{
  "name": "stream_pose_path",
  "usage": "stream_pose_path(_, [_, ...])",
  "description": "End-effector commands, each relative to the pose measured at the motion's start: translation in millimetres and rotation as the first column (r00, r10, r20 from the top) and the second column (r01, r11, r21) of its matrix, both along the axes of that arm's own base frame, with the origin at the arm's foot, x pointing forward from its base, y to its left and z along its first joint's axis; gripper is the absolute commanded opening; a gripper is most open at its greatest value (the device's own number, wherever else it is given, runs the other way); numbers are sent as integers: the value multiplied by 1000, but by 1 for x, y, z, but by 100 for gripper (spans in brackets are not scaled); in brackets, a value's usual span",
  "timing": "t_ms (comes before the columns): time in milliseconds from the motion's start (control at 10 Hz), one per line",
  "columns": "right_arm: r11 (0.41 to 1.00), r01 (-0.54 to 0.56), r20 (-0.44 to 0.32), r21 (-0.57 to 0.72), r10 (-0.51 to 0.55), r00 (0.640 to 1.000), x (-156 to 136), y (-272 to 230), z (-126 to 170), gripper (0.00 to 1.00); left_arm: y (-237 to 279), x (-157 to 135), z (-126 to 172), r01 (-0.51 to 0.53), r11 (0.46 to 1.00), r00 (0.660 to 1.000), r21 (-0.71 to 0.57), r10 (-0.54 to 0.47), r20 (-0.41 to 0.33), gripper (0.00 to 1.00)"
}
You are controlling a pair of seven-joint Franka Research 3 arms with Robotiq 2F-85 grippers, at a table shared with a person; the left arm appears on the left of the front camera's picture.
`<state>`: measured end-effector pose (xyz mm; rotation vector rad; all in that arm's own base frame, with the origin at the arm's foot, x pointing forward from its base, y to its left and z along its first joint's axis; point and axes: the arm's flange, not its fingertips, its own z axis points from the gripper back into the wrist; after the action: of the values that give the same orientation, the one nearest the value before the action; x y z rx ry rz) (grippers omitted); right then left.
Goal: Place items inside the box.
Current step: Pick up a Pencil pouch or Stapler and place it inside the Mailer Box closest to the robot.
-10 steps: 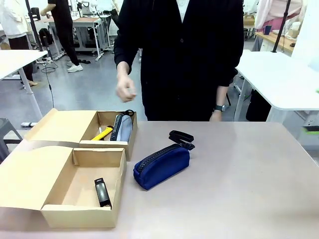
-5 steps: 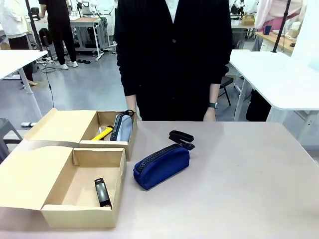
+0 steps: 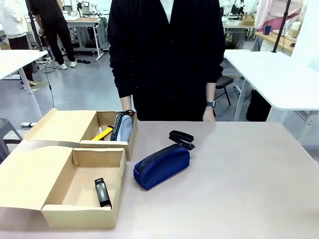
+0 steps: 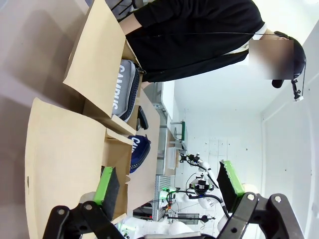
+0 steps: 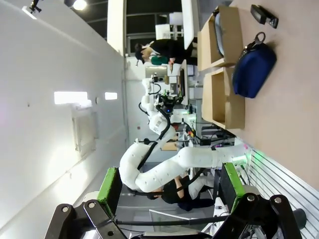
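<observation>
The box [image 3: 79, 217] stands open at the table's front left, its flap lid laid out to the left, and a small, thick black item lies inside. To its right on the table lies the navy blue pouch [image 3: 161, 166], with the small black stapler [image 3: 181, 139] just behind it. A grey pouch [image 3: 122, 127] and a yellow utility knife [image 3: 102, 133] sit in the smaller box [image 3: 62, 125] behind. My left gripper [image 4: 167, 186] is held open, high up and short of the boxes. High above the table, my right gripper [image 5: 169, 191] is open too, far from the navy pouch [image 5: 253, 69].
A person in black stands at the far edge, one hand [image 3: 208, 115] hanging near the table rim. The right half of the table [image 3: 249, 179] is bare. White tables and other people show farther back.
The person has lowered the raised hand to the side and stands straighter. The boxes, pouches and stapler have not moved.
</observation>
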<state>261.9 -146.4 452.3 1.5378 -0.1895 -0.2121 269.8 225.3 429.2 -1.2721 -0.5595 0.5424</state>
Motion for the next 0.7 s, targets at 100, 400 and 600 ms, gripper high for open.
stream_pose_path(100, [1000,0,-7,14,0,1000,-2,-1,3,100,0,-1,0,6,1000,1000,-1,-6,23,100])
stream_pose_path(400, [1000,0,-7,14,0,1000,-2,-1,3,100,0,-1,0,6,1000,1000,-1,-6,23,100])
stream_pose_path(600, [981,-1,77,-194,16,997,4,17,9,100,0,-1,0,6,1000,1000,-1,-6,23,100])
